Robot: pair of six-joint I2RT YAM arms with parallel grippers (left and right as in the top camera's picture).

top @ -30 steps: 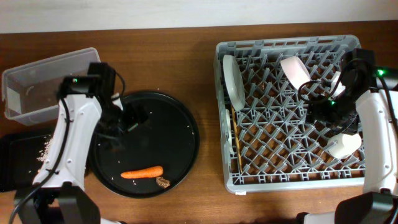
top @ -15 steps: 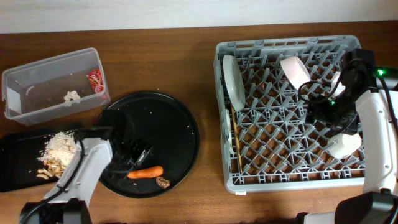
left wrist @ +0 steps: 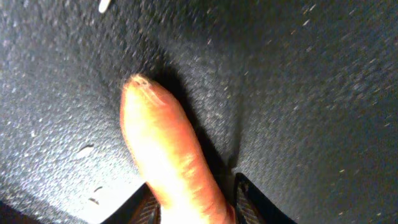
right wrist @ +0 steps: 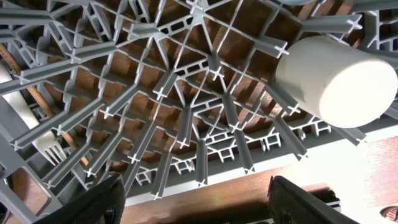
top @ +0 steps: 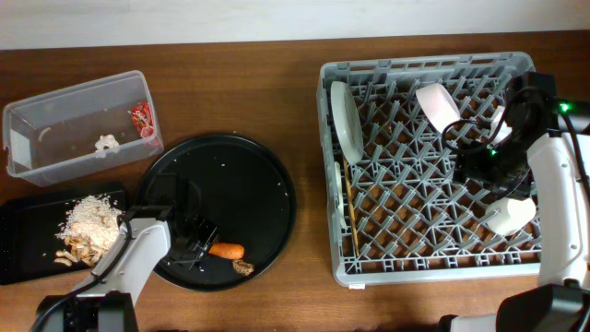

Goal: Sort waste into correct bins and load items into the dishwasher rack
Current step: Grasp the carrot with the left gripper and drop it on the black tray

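Observation:
The orange carrot (left wrist: 171, 162) lies on the large round black tray (top: 249, 180), and my left gripper (left wrist: 193, 202) is closing on its thick end. From above, the left gripper (top: 208, 247) covers part of the carrot (top: 229, 249). A small brown lump (top: 242, 268) sits just in front of it. My right gripper (right wrist: 199, 205) hangs open over the front right of the grey dishwasher rack (top: 369, 267), holding nothing. A white cup (right wrist: 333, 81) lies in the rack beside it.
The clear tub (top: 55, 111) holds a red wrapper (top: 140, 115) and a tissue wad (top: 108, 143). Shredded scraps (top: 90, 221) lie on the flat black tray (top: 18, 249). A plate (top: 344, 118), bowl (top: 436, 103), chopsticks (top: 349, 207) and fork (right wrist: 46, 146) sit in the rack.
My left arm swung from the clear tub down to the front of the round tray and its jaws are closing round the carrot. The right arm has not moved.

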